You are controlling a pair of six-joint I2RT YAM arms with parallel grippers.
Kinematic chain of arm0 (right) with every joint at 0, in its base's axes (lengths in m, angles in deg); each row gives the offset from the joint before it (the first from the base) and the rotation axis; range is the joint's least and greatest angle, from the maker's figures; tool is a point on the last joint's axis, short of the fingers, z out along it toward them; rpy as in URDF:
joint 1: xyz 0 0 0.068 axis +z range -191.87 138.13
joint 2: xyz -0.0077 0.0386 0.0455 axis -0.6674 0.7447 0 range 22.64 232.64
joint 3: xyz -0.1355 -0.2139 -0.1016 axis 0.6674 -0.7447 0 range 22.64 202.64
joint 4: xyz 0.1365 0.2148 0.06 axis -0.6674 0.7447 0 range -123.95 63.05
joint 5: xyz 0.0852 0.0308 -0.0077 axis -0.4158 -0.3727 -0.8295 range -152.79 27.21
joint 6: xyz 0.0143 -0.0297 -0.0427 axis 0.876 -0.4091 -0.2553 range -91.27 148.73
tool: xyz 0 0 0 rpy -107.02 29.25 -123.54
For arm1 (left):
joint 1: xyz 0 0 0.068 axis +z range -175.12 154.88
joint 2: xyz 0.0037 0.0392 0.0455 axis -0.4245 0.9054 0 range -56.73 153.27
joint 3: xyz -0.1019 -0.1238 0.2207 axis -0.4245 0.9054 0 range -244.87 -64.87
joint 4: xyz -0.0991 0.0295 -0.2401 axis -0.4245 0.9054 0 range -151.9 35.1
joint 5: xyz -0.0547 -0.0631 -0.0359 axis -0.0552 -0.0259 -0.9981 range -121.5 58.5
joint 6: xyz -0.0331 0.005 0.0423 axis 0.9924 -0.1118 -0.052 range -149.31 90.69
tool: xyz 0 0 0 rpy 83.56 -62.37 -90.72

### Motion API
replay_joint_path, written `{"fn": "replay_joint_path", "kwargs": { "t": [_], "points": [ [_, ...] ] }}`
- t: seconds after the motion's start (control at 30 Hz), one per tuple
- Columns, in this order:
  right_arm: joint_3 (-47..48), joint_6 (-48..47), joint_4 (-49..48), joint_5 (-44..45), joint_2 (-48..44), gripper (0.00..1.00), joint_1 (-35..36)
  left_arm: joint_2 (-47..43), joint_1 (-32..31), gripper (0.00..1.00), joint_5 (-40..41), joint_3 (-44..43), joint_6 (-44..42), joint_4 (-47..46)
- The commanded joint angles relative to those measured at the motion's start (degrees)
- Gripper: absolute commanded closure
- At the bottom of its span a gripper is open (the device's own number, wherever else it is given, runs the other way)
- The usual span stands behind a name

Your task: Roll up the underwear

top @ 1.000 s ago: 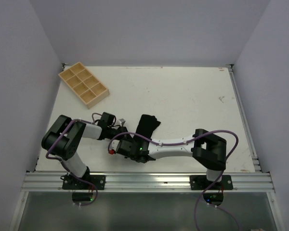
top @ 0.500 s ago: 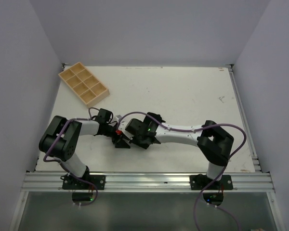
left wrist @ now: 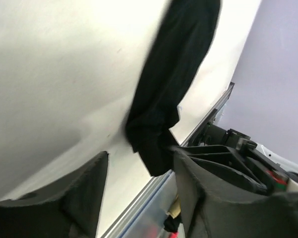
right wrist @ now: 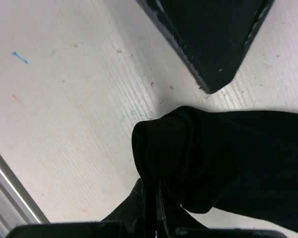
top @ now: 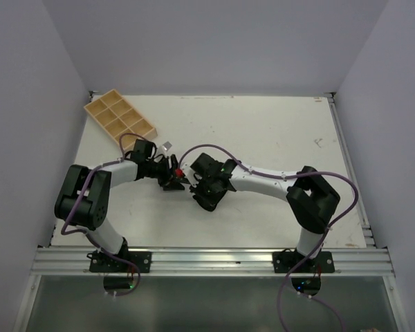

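**Ana:** What is the underwear like?

**Ben:** It is soft black cloth, dull, with no marks. The left wrist view shows a long thin strip, bunched up at its near end; the right wrist view shows that end folded over into a fat round lump with soft creases.

**Ana:** Where is it?

**Ben:** It lies on the white desk, near the middle, between the two arms. From above I cannot pick it out well; the black arm parts are over it.

**Ana:** What is the desk like?

**Ben:** It is flat, white and a bit scuffed, with tiny specks and a small blue mark; a grey metal rail runs along its edge.

**Ana:** What about the left tool?

**Ben:** Its two hard black fingers are spread wide; the bunched end of the strip sits beyond their tips; nothing is squeezed.

**Ana:** And the right tool?

**Ben:** Its fingers are pressed together, pinching the folded edge of the cloth.

**Ana:** Is anything else around?

**Ben:** A hard black pointed piece sits just beside the fold, apart from it; I cannot tell what it belongs to. A pale wooden tray, split into small boxes, sits at the far left corner, well apart from the cloth.
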Motion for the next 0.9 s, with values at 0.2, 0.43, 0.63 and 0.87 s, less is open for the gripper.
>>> {"fn": "replay_joint_path", "kwargs": {
  "t": [0.2,0.43,0.63,0.87],
  "points": [
    [-2.1,3.0,-3.8,-19.3,-0.6,1.0,-11.4,-5.7,0.4,0.56,-0.5,-1.0,-11.5,-17.2],
    [-5.7,5.8,-8.0,-22.7,1.2,1.0,-13.5,-5.5,0.4,0.55,-7.3,-2.6,-23.5,-20.1],
    [-8.0,9.6,-12.1,-28.0,0.6,1.0,-16.4,0.3,0.1,0.57,-11.9,-14.3,-44.1,-4.5],
    [-10.5,14.5,-17.0,-34.9,1.7,1.0,-19.8,0.0,-0.8,0.51,-15.6,-16.6,-63.0,0.8]
  ]
}}
